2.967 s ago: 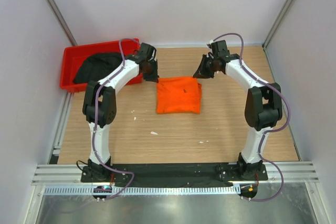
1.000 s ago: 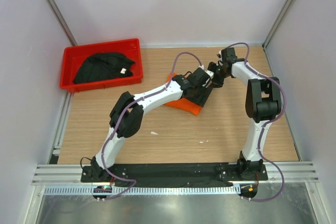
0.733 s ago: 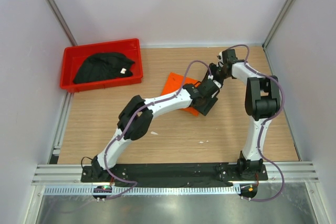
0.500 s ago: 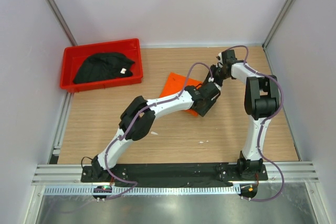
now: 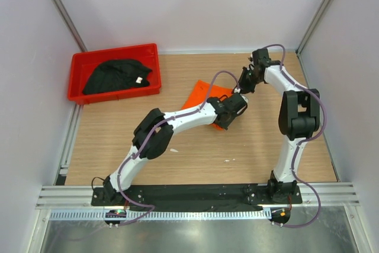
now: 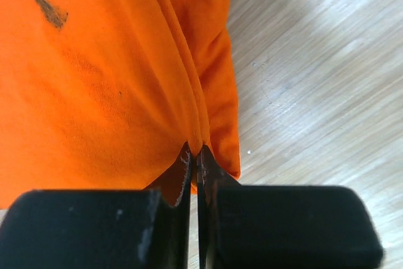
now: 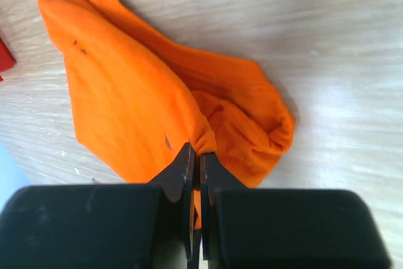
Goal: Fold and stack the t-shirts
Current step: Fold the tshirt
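The left claw (image 6: 194,150) and right claw (image 7: 195,150) are each clenching a thin ridge of the orange t-shirt (image 5: 201,94), lying bunched on the bench (image 5: 195,152) well apart from the red bin (image 5: 115,51), so uneven pulling is likely risking slippage or unfolding.

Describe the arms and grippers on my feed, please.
Left arm and right arm match: white link shells, black joints, a purple-grey cable looped along each. Left gripper and right gripper are black, blocky, with thin tapering fingers.
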Tool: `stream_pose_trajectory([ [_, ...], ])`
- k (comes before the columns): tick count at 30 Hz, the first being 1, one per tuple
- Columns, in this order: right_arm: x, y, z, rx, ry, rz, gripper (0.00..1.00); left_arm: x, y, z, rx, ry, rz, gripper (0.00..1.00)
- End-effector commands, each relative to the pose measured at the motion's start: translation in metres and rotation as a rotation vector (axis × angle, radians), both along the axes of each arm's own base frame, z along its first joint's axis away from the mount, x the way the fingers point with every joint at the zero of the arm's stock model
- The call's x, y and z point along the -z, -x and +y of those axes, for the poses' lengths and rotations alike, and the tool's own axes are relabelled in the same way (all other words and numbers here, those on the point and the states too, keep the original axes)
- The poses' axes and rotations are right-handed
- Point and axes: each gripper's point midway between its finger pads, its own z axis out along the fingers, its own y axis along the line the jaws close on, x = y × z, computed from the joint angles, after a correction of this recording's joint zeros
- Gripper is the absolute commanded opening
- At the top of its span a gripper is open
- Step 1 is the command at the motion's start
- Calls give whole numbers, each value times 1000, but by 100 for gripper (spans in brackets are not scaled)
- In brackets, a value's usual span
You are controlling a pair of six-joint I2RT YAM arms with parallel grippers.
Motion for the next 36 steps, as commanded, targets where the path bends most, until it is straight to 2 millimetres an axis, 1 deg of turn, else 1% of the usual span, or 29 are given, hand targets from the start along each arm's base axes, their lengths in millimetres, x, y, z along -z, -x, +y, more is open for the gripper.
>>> stream_pose_trajectory([
  [1,-15,18,-13,51,55,7,1,-30,13,-10,27,94,18,0],
  [4,0,23,-17,60,70,28,1,-29,20,-12,39,113,43,0],
  [5,3,24,-19,67,83,33,1,-28,27,-12,54,122,65,0],
  [6,7,26,-26,87,123,42,1,-30,28,-14,62,136,69,0],
  [10,14,44,-42,137,204,81,1,-28,41,-13,97,157,100,0],
  [11,14,47,-43,142,206,86,1,-25,46,-11,109,154,119,2],
  [12,16,51,-44,158,204,93,1,-30,47,-10,115,165,118,6],
  [13,24,61,-45,163,211,119,1,-31,49,-9,117,171,121,11],
  [14,23,64,-47,170,217,117,1,-33,52,-8,123,175,125,17],
  [15,26,67,-48,174,223,123,1,-37,57,-5,138,193,133,27],
  [16,32,77,-54,181,247,148,1,-41,63,-6,156,215,149,29],
  [18,25,82,-59,176,276,131,3,-49,74,-4,190,253,176,36],
  [19,23,86,-62,161,297,124,13,-70,78,-4,209,304,168,39],
  [20,16,87,-66,157,312,104,26,-83,80,-4,211,347,175,41],
  [21,2,88,-66,150,314,65,36,-92,89,-3,229,381,205,43],
  [22,-5,90,-69,132,329,44,42,-118,88,1,232,436,184,44],
  [23,-10,96,-70,126,332,39,52,-130,90,3,238,465,182,44],
  [24,-23,100,-69,128,323,7,56,-141,91,5,237,490,181,45],
  [25,-18,109,-68,131,311,13,65,-162,93,12,240,531,167,46],
  [26,-18,113,-63,149,274,8,68,-168,93,16,236,543,170,47],
  [27,-30,118,-53,152,208,-38,71,-176,93,21,217,561,174,47],
  [28,-17,124,-46,160,155,-54,75,-182,90,28,198,578,180,47],
  [30,-18,129,-29,224,20,-95,77,-193,91,42,171,619,189,47],
  [31,-6,145,-27,256,-15,-105,80,-194,85,51,119,641,207,47],
  [32,-15,130,-23,308,-75,-197,81,-200,89,60,111,673,215,47],
  [33,-14,130,-23,328,-93,-232,83,-202,89,66,97,691,228,47],
  [34,-2,137,-24,346,-97,-237,84,-204,84,75,63,711,227,47],
  [35,-11,129,-26,360,-110,-304,84,-199,85,82,32,717,244,48],
  [36,-8,128,-28,364,-101,-318,85,-209,89,90,28,740,228,48],
])
